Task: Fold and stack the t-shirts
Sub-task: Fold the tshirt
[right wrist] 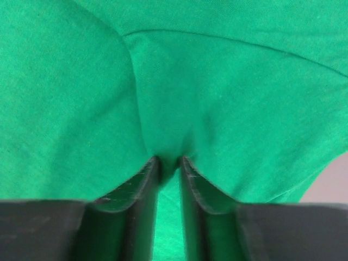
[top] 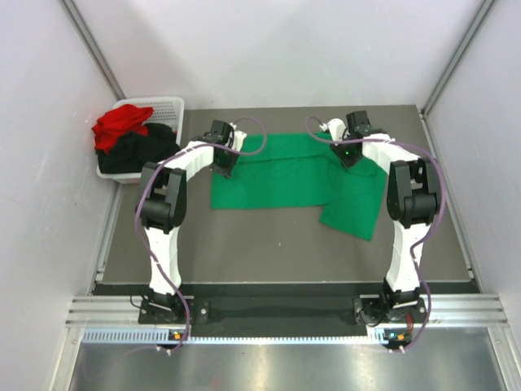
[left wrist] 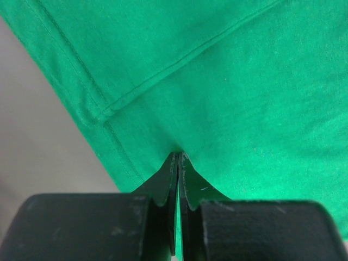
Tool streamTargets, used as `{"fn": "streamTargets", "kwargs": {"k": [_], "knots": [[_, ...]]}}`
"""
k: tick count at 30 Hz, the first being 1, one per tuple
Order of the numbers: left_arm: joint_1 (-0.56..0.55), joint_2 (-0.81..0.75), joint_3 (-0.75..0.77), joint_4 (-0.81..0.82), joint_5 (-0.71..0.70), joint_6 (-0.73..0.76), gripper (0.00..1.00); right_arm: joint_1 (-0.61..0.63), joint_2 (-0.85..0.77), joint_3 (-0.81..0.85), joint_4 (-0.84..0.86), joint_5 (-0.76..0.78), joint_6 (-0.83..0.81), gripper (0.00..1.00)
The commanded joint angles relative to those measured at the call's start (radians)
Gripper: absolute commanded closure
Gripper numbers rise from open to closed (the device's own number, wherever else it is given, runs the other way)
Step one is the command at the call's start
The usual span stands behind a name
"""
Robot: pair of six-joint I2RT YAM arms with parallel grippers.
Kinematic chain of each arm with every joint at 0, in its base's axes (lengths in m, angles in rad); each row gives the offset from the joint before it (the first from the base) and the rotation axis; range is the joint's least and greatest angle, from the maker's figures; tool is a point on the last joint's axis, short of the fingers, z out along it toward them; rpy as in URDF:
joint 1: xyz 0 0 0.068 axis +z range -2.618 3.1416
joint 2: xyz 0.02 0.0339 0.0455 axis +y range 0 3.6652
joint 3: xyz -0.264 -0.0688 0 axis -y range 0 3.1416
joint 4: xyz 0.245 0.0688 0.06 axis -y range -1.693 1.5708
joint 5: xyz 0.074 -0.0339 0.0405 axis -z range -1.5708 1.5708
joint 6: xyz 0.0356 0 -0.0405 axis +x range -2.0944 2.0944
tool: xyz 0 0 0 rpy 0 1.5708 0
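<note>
The green t-shirt (top: 285, 175) lies spread on the dark mat, with one part hanging lower at its right side (top: 354, 208). My left gripper (top: 224, 160) sits at the shirt's left edge. In the left wrist view it (left wrist: 178, 156) is shut, with its tips on the flat green cloth (left wrist: 228, 92) beside the hem. My right gripper (top: 352, 153) is on the shirt's upper right. In the right wrist view it (right wrist: 169, 161) has narrow jaws with a bunched ridge of green cloth (right wrist: 163, 98) pinched between the tips. The red t-shirt (top: 120, 126) and black t-shirt (top: 148, 148) are piled in the basket.
A white basket (top: 169, 106) stands at the mat's far left corner, against the left wall. Bare dark mat (top: 269, 244) stretches between the shirt and the arm bases. White walls close in on both sides and at the back.
</note>
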Motion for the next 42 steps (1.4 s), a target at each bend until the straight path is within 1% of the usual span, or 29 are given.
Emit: {"fn": "streamTargets", "kwargs": {"k": [1, 2, 3, 4, 8, 15, 16, 17, 18, 20, 21, 24, 27, 29, 30, 33, 34, 38, 39, 42], "knots": [[0.001, 0.014, 0.007, 0.004, -0.008, 0.006, 0.97, -0.004, 0.005, 0.045, 0.008, 0.007, 0.013, 0.8], [0.0, 0.013, 0.007, 0.004, -0.01, 0.006, 0.98, -0.003, 0.005, 0.045, 0.009, 0.007, 0.013, 0.85], [0.001, 0.014, 0.006, 0.004, -0.01, 0.006, 0.98, -0.004, 0.006, 0.045, 0.008, 0.007, 0.013, 0.93], [0.001, 0.013, 0.006, 0.006, -0.01, 0.006, 0.98, -0.009, 0.005, 0.048, 0.009, 0.007, 0.015, 0.96], [0.001, 0.011, 0.004, 0.006, -0.007, 0.006, 0.98, -0.02, 0.011, 0.07, 0.026, 0.04, 0.021, 0.98], [-0.001, 0.011, 0.006, 0.003, -0.005, 0.008, 0.98, -0.04, 0.048, 0.146, 0.042, 0.082, 0.028, 0.96], [-0.001, 0.011, 0.006, 0.003, -0.004, 0.008, 0.98, -0.04, 0.057, 0.16, 0.043, 0.085, 0.027, 0.94], [-0.002, 0.011, 0.009, 0.003, -0.005, 0.009, 0.98, -0.04, 0.061, 0.166, 0.046, 0.085, 0.03, 0.9], [-0.001, 0.011, 0.011, 0.001, -0.004, 0.008, 0.98, -0.041, 0.065, 0.174, 0.049, 0.109, 0.033, 0.84], [-0.002, 0.011, 0.012, 0.001, -0.007, 0.009, 0.98, -0.04, 0.066, 0.177, 0.068, 0.14, 0.042, 0.78], [-0.004, 0.01, 0.012, 0.001, -0.008, 0.009, 0.98, -0.04, 0.06, 0.171, 0.078, 0.152, 0.047, 0.71], [-0.005, 0.007, 0.012, 0.0, -0.011, 0.012, 0.98, -0.041, 0.016, 0.14, 0.117, 0.177, 0.05, 0.66], [-0.007, 0.001, 0.009, -0.002, -0.013, 0.017, 0.98, -0.037, -0.07, 0.084, 0.135, 0.126, 0.03, 0.66], [-0.007, -0.002, 0.009, -0.002, -0.013, 0.015, 0.98, -0.037, -0.139, 0.044, 0.138, 0.05, -0.004, 0.67], [-0.007, -0.002, 0.009, -0.004, -0.014, 0.017, 0.98, -0.029, -0.19, -0.013, 0.141, 0.027, -0.021, 0.68], [-0.01, -0.001, 0.011, 0.0, -0.016, 0.017, 0.98, -0.012, -0.244, -0.108, 0.157, -0.041, -0.087, 0.71], [-0.011, 0.001, 0.012, 0.001, -0.016, 0.015, 0.98, -0.009, -0.242, -0.113, 0.128, -0.064, -0.099, 0.74], [-0.014, 0.004, 0.014, -0.002, -0.013, 0.017, 0.98, -0.004, -0.215, -0.108, 0.077, -0.107, -0.084, 0.78], [-0.014, 0.002, 0.014, 0.0, -0.014, 0.015, 0.98, -0.003, -0.212, -0.099, 0.066, -0.121, -0.079, 0.81], [-0.014, 0.002, 0.014, 0.0, -0.016, 0.017, 0.98, 0.009, -0.178, -0.059, -0.003, -0.179, -0.074, 0.83]]}}
